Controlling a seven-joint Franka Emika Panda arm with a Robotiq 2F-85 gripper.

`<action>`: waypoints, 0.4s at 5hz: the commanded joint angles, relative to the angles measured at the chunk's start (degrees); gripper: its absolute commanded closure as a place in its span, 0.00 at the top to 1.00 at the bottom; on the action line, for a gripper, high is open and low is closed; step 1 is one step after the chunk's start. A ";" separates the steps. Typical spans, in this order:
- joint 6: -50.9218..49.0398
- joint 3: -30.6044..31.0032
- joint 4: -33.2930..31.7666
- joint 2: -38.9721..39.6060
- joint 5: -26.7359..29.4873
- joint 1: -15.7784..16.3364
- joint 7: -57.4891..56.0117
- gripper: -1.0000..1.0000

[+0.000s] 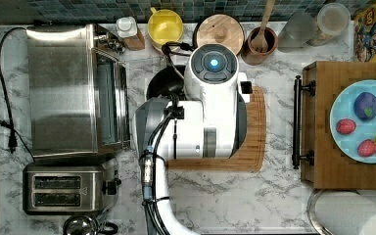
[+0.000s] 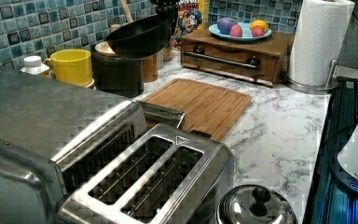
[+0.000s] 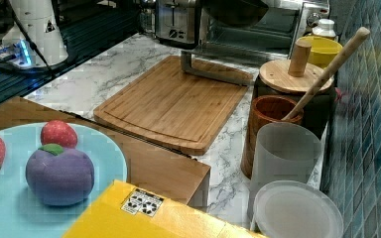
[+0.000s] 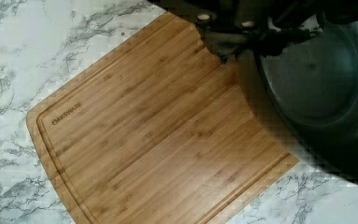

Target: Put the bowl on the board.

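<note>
The black bowl (image 2: 139, 35) with its dull grey inside (image 4: 324, 88) hangs tilted in the air, above the wood-lidded pot in the left view. My gripper (image 4: 235, 37) is shut on the bowl's rim and holds it from above (image 2: 167, 13). In the top view the arm covers most of the bowl (image 1: 162, 84), which shows at the board's left end. The light-brown wooden board (image 1: 254, 142) lies flat on the marble counter with nothing on it (image 2: 196, 105) (image 3: 173, 101) (image 4: 158, 135). The bowl's underside shows at the upper edge of the right view (image 3: 234, 11).
A toaster oven (image 1: 73, 88) and toaster (image 1: 63, 188) stand at the top view's left. Along the tiled wall are a yellow cup (image 1: 165, 27), the lidded pot (image 1: 219, 32) and a wooden utensil holder (image 1: 261, 45). A brown wooden box (image 1: 323, 127) with a fruit plate (image 1: 342, 105) on top and a paper towel roll (image 2: 318, 39) stand at the top view's right.
</note>
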 commanded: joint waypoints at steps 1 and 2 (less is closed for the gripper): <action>0.05 0.25 0.03 0.00 0.07 -0.18 0.01 0.00; 3.57 -0.75 -3.52 -1.62 2.60 -1.44 -1.70 0.00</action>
